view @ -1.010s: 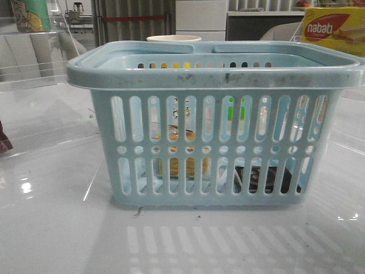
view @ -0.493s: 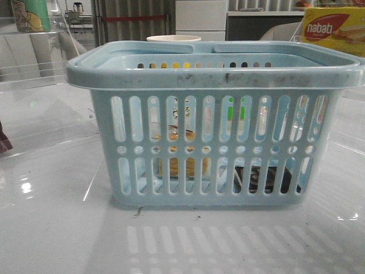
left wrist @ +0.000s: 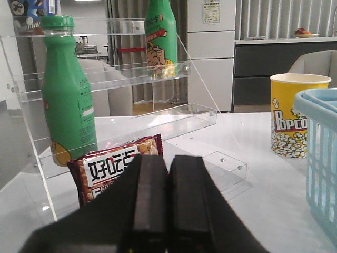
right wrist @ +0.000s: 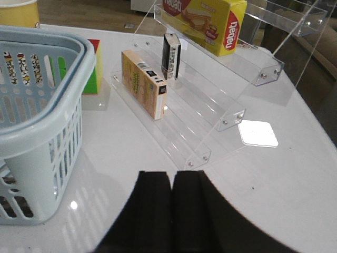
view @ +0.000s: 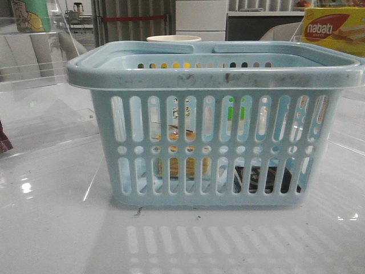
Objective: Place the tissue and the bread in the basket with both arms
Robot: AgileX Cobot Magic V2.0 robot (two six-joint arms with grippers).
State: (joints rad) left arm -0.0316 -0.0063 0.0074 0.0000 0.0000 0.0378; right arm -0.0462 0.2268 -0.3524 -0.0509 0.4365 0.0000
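Basket (view: 217, 80) seemingly holds bread (view: 182, 165) and tissue (view: 265, 180); both hands (left wrist: 168, 211) (right wrist: 171, 211) closed empty.

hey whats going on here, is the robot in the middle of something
Nothing is being handled right now. The basket sits on the table, and through its slots the bread and the dark tissue packet appear to lie inside already. The left hand is shut and empty, near a red snack pack by the clear shelf. The right hand is also shut and empty, beside the basket.
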